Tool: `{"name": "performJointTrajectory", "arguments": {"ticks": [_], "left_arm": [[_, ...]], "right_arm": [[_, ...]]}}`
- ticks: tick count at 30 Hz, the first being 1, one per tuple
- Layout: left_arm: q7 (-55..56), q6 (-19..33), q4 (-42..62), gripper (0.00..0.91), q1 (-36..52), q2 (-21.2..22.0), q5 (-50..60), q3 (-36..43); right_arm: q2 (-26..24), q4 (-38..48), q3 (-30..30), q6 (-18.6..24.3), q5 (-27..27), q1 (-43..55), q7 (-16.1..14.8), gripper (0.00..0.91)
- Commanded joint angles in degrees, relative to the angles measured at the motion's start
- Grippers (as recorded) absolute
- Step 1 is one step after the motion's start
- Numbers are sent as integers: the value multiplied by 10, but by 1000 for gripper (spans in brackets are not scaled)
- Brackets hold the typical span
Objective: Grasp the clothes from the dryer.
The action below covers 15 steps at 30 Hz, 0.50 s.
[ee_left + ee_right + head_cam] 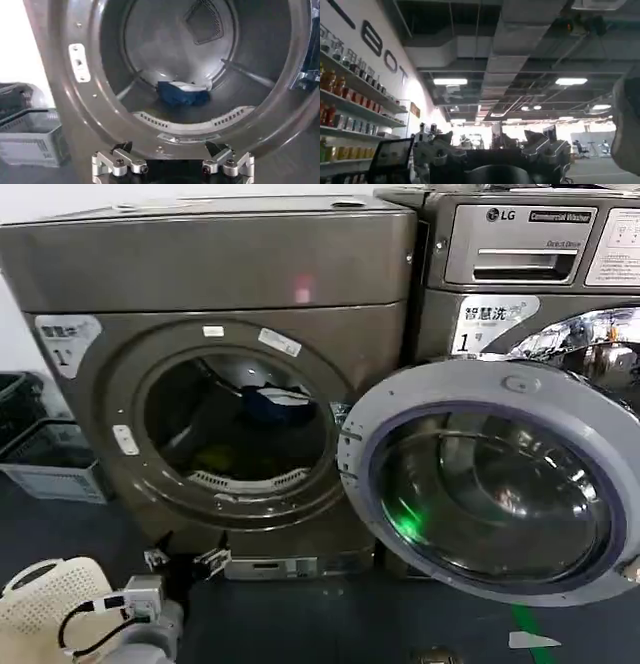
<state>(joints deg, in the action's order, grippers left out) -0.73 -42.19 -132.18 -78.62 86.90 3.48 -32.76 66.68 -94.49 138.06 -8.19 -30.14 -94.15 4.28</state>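
In front of the robot stands the dryer (215,314), a big bronze-grey machine with a small red light (302,288) on its plain top panel. Its round door (500,484) is swung wide open to the right side and hangs in front of the LG machine (530,254) next to it.

Inside the drum lie the clothes. The dark blue and white piece (182,92) sits on the drum floor, near the back and a bit past the middle of the opening. In the head view the same piece (272,401) shows through the round hole, and a yellow-green piece (218,457) lies lower down, close to the front lip.

The left gripper (172,165) is low down, just outside the dryer and below the rim of the round hole. Its two fingers are spread wide apart and hold nothing. It is not touching the clothes. In the head view it shows near the floor, under the dryer's front (187,560).

The right gripper (492,147) points up at the ceiling, far from the dryer. Its fingers are spread apart too, with nothing between them.

A grey basket (50,469) sits on the floor to the left of the dryer.
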Motion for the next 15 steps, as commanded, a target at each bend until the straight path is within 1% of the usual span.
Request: {"name": "performJointTrajectory", "arguments": {"ticks": [1, 15], "left_arm": [[0, -28, -1, 907, 0, 0, 0, 0], [0, -28, 1, 907, -1, 0, 0, 0]], "right_arm": [[1, -1, -1, 1, -1, 0, 0, 907], [1, -2, -1, 2, 0, 1, 0, 907]]}}
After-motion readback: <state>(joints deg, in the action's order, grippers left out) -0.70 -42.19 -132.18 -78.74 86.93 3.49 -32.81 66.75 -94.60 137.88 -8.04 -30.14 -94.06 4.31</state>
